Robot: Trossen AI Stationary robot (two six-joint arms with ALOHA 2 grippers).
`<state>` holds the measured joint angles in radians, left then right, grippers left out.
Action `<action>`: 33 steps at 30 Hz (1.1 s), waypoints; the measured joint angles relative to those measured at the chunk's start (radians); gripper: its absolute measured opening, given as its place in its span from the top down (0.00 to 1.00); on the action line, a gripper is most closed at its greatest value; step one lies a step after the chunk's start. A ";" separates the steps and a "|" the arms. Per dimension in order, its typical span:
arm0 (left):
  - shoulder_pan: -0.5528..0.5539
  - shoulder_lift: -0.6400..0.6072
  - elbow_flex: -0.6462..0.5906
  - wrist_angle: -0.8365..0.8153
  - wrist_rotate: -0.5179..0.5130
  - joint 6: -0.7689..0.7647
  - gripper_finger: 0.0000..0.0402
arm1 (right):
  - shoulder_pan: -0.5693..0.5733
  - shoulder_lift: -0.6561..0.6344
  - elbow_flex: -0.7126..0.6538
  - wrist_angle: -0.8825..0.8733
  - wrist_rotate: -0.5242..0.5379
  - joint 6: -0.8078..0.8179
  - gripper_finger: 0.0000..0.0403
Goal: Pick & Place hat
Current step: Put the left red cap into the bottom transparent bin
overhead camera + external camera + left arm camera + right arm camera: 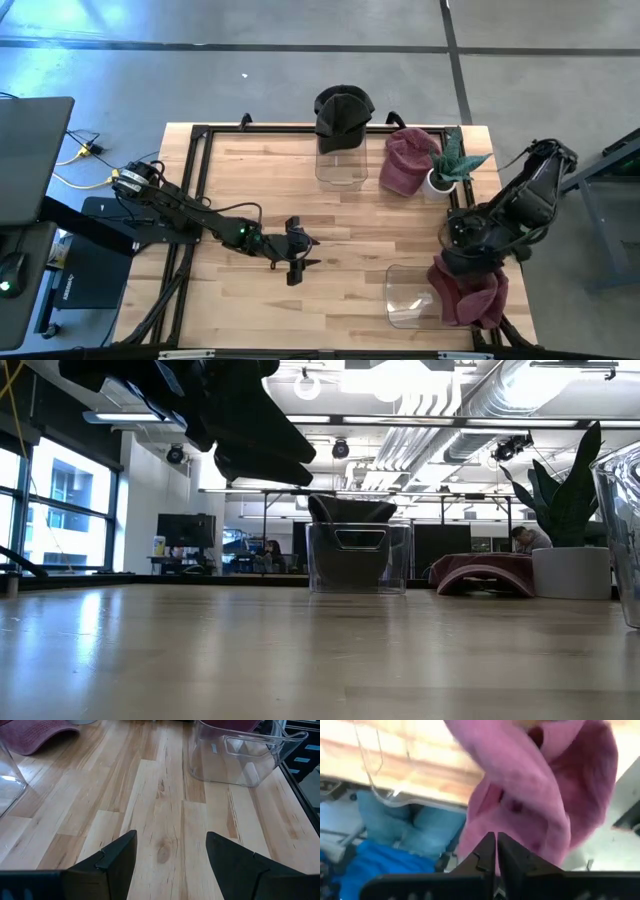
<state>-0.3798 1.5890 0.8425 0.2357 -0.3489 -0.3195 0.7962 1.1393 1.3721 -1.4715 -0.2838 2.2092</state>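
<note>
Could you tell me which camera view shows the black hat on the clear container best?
The high view: the black hat sits in full on its clear container at the table's far edge. The low view shows it distant, partly behind the container wall. Neither wrist view shows it.

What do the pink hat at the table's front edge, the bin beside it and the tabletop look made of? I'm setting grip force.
Pink hat: soft fabric, probably cotton; it droops and folds where the right pincer pinches it. Bin: clear hard plastic, glossy; the planks show through its walls. Tabletop: pale wood planks with visible grain and seams, smooth, slightly shiny finish.
</note>
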 joint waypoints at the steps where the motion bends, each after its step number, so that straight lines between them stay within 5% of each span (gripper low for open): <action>1: 0.000 0.000 0.000 0.000 0.000 0.000 0.42 | -0.001 -0.001 -0.015 -0.002 0.010 -0.009 0.98; 22: 0.000 0.000 0.000 -0.007 0.002 0.000 0.42 | 0.076 -0.079 -0.325 0.195 -0.406 0.056 1.00; 28: 0.000 0.000 0.000 -0.003 0.001 -0.004 0.42 | 0.076 -0.067 -0.198 0.145 -0.296 0.077 0.99; 33: 0.000 0.000 0.000 0.001 0.001 -0.003 0.42 | 0.062 -0.038 -0.137 0.147 -0.017 0.002 0.99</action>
<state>-0.3798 1.5894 0.8425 0.2363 -0.3481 -0.3229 0.8580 1.1010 1.2350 -1.3250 -0.3011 2.2110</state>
